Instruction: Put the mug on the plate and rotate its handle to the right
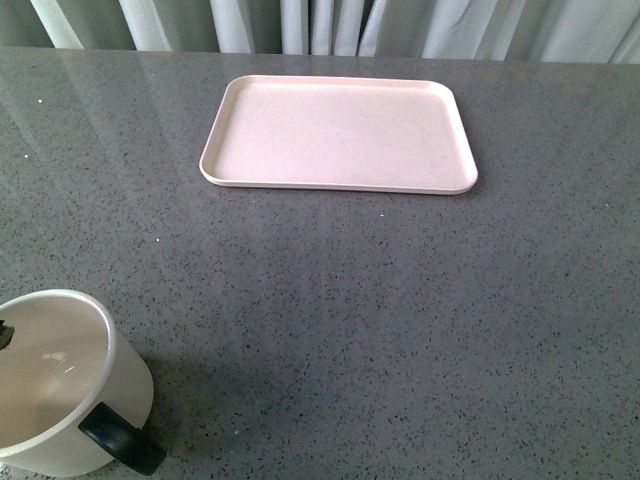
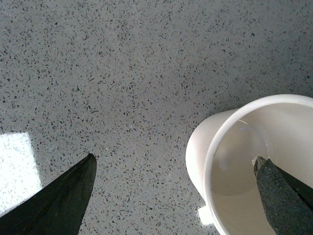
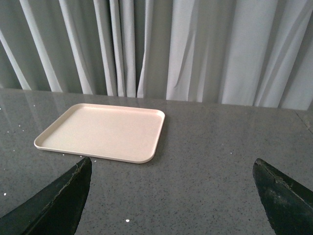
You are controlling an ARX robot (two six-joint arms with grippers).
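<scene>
Upright mug (image 1: pixel 60 395) near-left on table (image 1: pixel 400 330), handle (image 1: pixel 120 437) near-right. Spread left gripper (image 2: pixel 173 159) astride mug wall, one finger (image 2: pixel 286 200) inside. Spread right gripper (image 3: pixel 171 162) holding nothing. Far centre: plate (image 1: pixel 340 135), bare table between.

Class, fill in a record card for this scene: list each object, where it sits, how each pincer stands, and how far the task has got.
mug: upright, near left of the table
handle: points to the near right
plate: far centre, nothing on it
left pincer: open, straddling the mug's wall
right pincer: open, holds nothing
progress: mug not yet on plate
</scene>
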